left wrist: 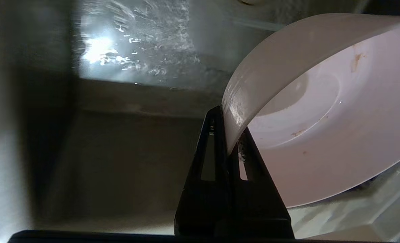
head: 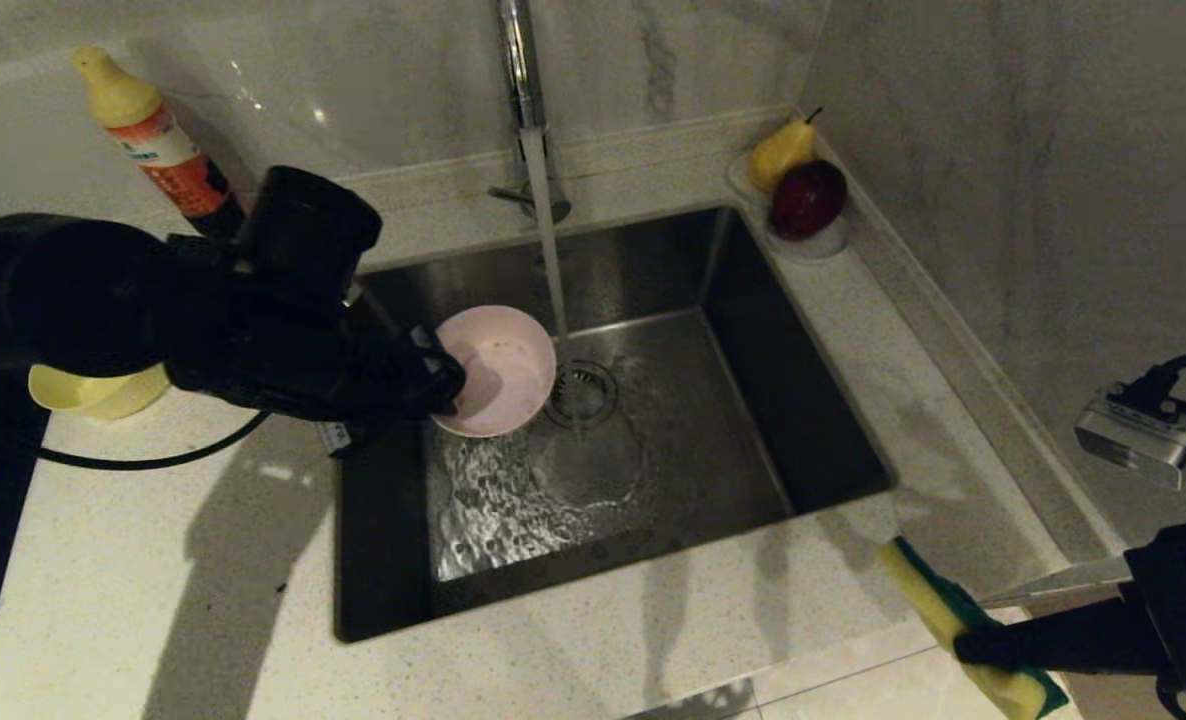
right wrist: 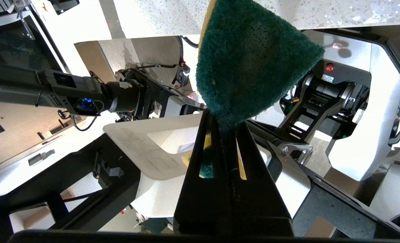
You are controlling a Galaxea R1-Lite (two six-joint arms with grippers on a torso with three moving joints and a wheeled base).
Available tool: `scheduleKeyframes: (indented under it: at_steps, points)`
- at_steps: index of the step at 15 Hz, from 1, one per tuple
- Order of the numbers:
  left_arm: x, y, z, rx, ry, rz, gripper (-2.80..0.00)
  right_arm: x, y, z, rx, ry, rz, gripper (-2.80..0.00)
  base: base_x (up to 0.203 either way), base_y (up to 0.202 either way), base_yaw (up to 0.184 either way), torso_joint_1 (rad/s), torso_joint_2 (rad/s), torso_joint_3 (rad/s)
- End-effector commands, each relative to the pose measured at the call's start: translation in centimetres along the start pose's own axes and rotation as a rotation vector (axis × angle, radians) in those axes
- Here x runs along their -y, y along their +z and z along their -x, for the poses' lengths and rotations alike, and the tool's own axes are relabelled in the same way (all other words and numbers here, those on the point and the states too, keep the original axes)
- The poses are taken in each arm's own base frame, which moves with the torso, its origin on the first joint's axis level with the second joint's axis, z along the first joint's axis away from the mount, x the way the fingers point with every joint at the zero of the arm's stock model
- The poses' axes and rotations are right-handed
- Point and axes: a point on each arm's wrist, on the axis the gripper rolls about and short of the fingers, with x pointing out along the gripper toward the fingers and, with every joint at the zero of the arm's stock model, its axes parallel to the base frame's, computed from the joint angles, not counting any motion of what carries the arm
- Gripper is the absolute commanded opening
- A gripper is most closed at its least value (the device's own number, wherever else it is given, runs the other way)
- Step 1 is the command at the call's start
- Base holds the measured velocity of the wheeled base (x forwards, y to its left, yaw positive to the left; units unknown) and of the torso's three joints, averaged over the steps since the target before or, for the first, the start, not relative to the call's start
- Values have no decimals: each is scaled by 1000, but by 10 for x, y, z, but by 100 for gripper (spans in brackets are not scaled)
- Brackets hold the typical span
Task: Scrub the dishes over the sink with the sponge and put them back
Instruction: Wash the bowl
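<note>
My left gripper [head: 448, 395] is shut on the rim of the pale pink bowl [head: 501, 368], holding it tilted over the steel sink [head: 813, 420] beside the running water. Brown smears show inside the pink bowl [left wrist: 338, 128], pinched at its rim by my left gripper [left wrist: 232, 135]. The yellow bowl [head: 98, 392] sits on the counter at the left, partly behind my left arm. My right gripper [head: 963, 645] is at the near right off the counter's front edge, shut on the sponge [head: 958, 625]. The sponge [right wrist: 250, 64] shows its green face above my right gripper [right wrist: 225, 126].
Water streams from the chrome tap [head: 525, 90] onto the drain strainer [head: 581, 392]. A soap bottle [head: 158, 140] stands at the back left. A small dish with a pear [head: 781, 150] and a red apple [head: 809, 198] sits on the sink's back right corner.
</note>
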Motion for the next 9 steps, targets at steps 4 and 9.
scheduleKeyframes:
  at_steps: [4,9]
  points:
    - [12,-19,-43,-56,0,-37,-280,1,-1,0,-5,-2,-2,-280,0,0,0,0,0,0]
    - [13,-19,-62,-25,41,-34,-280,2,0,-3,-12,-7,-6,-280,0,0,0,0,0,0]
